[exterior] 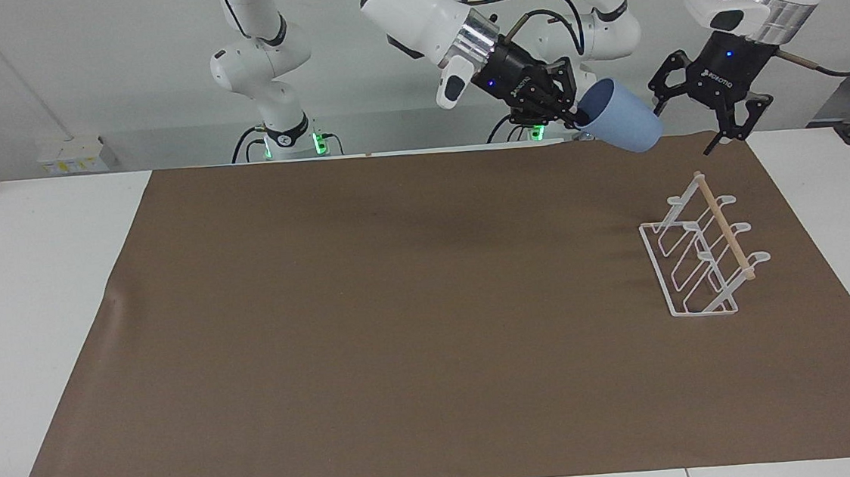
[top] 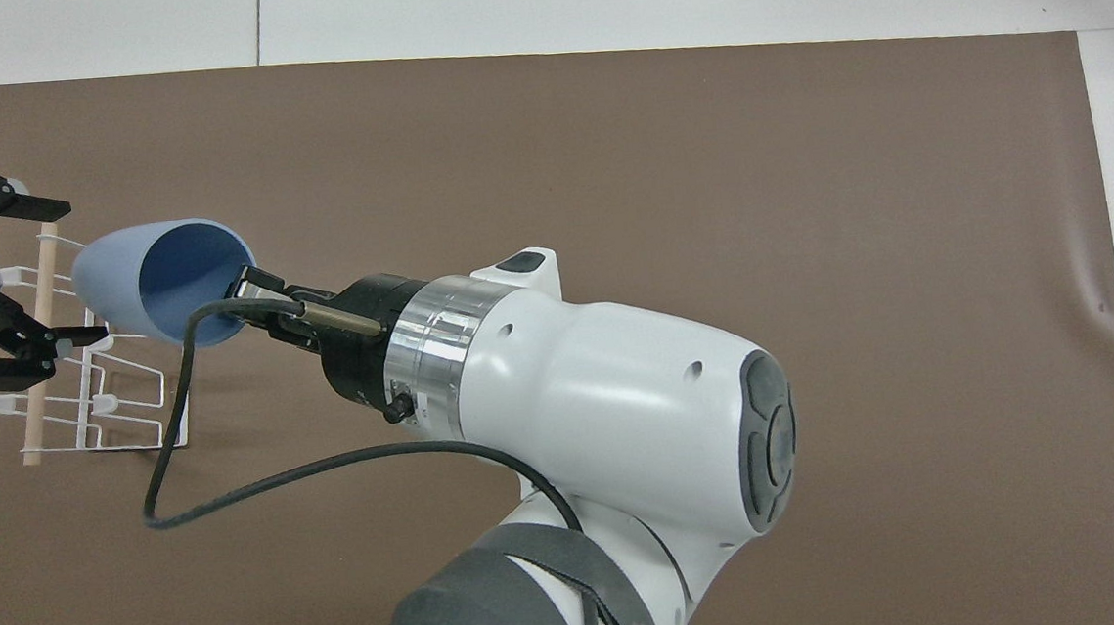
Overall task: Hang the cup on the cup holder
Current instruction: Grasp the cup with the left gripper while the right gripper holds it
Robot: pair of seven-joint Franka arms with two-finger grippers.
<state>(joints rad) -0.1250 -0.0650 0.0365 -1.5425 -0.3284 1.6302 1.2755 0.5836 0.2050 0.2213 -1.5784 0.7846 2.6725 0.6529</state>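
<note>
The light blue cup (exterior: 625,126) (top: 128,274) is up in the air, tilted, its mouth toward the right arm's end of the table. My right gripper (exterior: 576,114) (top: 246,285) is shut on its rim, one finger inside. It hangs over the mat, by the cup holder (exterior: 726,231) (top: 33,428), a white wire rack with a wooden dowel standing at the left arm's end of the table. My left gripper (exterior: 682,129) (top: 76,271) is open and raised, its fingers spread beside the cup's closed bottom. Whether they touch it I cannot tell.
A brown mat (exterior: 370,311) covers most of the white table (exterior: 36,314). The right arm's wrist and forearm (top: 613,416) fill the middle of the overhead view, with a black cable (top: 265,485) looping below them.
</note>
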